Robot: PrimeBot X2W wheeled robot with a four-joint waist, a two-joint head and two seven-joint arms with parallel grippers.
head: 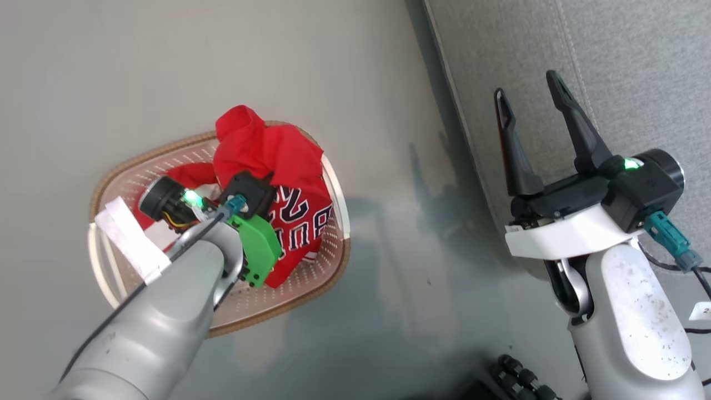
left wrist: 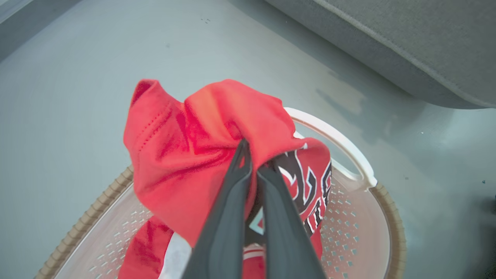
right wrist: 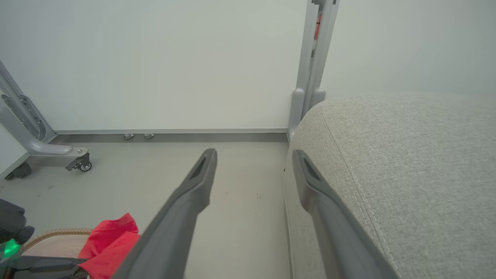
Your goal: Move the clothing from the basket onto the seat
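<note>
The left gripper [left wrist: 252, 155] reaches down into the basket [head: 319, 265], its two dark fingers nearly closed and pinching a fold of the red "BULLS" jersey [head: 278, 161]. The jersey bunches up in a peak above the basket's rim, with its lettered part hanging down inside the basket against the perforated wall. Under it, on the basket's floor, lies a second red garment with a white stripe [left wrist: 155, 248]. In the head view a white strip [head: 130, 239] sticks out near the basket's left handle; it may be a paper label or cloth, I cannot tell which. The basket stands on the grey floor [head: 166, 66]. The grey fabric seat [head: 611, 66] is to the right of the basket, with bare floor between them. The right gripper [head: 526, 83] hangs over the seat's edge, well apart from the basket, its fingers spread wide and holding nothing.
</note>
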